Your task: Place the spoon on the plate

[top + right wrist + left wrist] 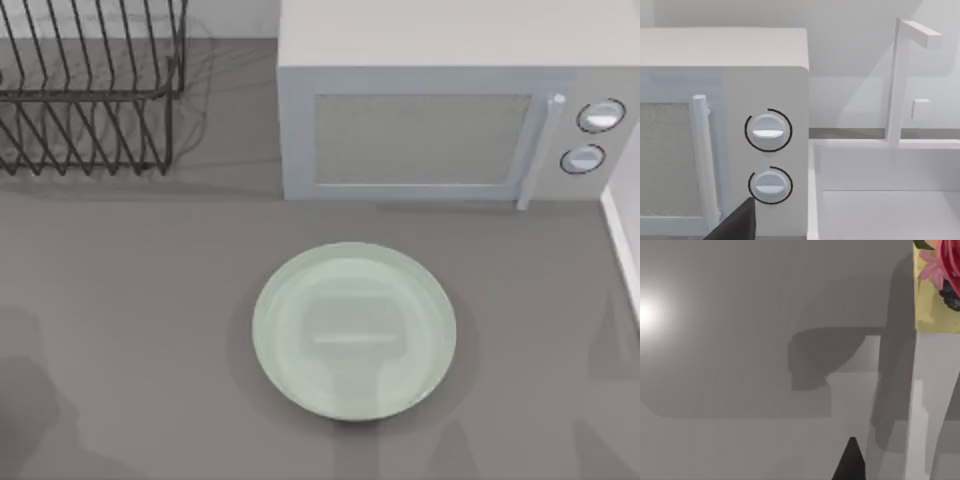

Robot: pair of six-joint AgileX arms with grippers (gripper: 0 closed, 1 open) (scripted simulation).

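Pale green plate sits bare on the grey table before an unlabelled microwave — both grippers' state cannot be told.

Overhead and right-wrist views sharing microwave
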